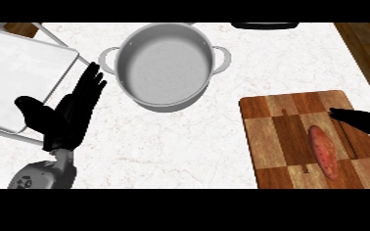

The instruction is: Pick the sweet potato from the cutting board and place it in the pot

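Observation:
A reddish sweet potato (324,151) lies lengthwise on the wooden cutting board (278,137) at the lower right. The steel pot (165,67), with two side handles, stands empty at the upper middle of the counter. My left hand (66,115) rests open at the left, fingers straight and pointing up toward the pot's left handle. Only a black fingertip of my right hand (353,118) shows at the right edge, over the board just above and right of the sweet potato, apart from it.
A white tray-like slab (33,68) lies at the left edge, partly under my left hand. A dark object (265,25) sits at the counter's top edge. Wooden floor shows beyond the counter's edge at the upper right.

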